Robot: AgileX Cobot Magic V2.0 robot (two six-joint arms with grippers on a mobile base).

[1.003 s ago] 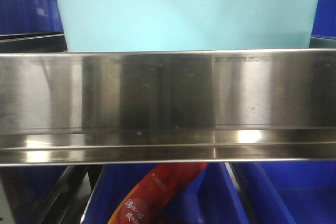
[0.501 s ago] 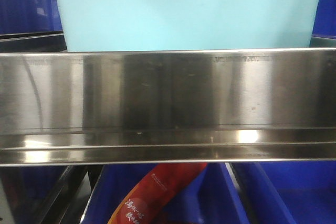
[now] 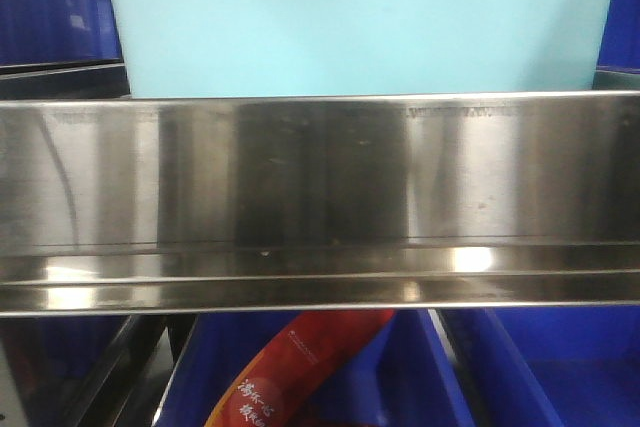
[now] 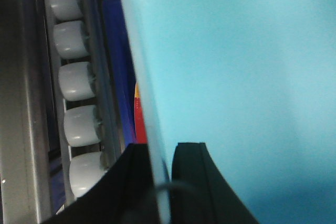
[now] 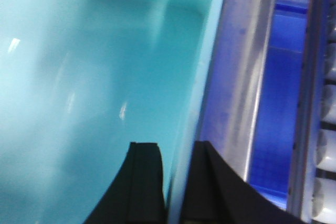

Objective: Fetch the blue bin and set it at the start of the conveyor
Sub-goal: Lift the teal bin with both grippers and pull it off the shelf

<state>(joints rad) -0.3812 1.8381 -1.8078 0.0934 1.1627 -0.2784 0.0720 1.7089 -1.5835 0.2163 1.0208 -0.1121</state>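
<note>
The blue bin (image 3: 360, 32) is a light turquoise tub at the top of the front view, just behind and above the steel rail. In the left wrist view my left gripper (image 4: 163, 148) is shut on the bin's (image 4: 236, 77) thin left wall, one black finger outside and one inside. In the right wrist view my right gripper (image 5: 173, 145) is shut the same way on the bin's (image 5: 79, 77) right wall. The conveyor start is out of view.
A shiny stainless-steel shelf rail (image 3: 320, 187) spans the front view. Dark royal-blue bins sit beside (image 3: 50, 17) and below (image 3: 560, 367) it, one holding a red packet (image 3: 290, 367). White rollers (image 4: 76, 80) run left of the bin, and others (image 5: 328, 103) to its right.
The turquoise bin has shifted very slightly up and to the right in the front view. The rail and the dark blue bins look the same.
</note>
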